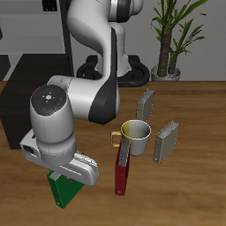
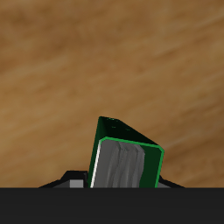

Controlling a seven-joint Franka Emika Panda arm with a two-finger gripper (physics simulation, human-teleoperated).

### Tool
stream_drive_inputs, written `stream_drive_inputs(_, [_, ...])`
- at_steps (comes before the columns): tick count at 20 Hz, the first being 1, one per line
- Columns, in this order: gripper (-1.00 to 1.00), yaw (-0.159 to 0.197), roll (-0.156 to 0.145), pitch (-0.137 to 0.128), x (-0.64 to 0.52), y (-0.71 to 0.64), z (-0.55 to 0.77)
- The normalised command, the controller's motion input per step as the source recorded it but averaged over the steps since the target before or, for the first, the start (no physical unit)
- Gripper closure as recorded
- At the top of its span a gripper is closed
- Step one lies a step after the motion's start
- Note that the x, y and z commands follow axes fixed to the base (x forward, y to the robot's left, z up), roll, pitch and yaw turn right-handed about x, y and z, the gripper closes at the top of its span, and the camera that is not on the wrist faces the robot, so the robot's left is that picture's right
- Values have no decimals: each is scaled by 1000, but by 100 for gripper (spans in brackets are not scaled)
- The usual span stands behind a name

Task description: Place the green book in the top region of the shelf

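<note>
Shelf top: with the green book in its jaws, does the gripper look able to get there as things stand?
Probably yes. The gripper holds the green book near the table's front edge, and the shelf sits farther back. The mug, red book and grey books stand off to the side.

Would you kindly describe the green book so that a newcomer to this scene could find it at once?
Start at the wooden table and follow the white robot arm down to its gripper near the front edge. The green book stands between the fingers there, on the tabletop. It is the only bright green one; the dark red book and two grey books stand beside the mug.
</note>
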Motion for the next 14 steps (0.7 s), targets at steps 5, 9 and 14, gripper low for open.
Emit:
stream_drive_inputs(5, [100,10,71,-69,-318,376,415])
stream_drive_inputs(9, [100,50,-70,-105,-234,31,577])
stream_drive_inputs(14, [100,19,-55,-86,-257,24,431])
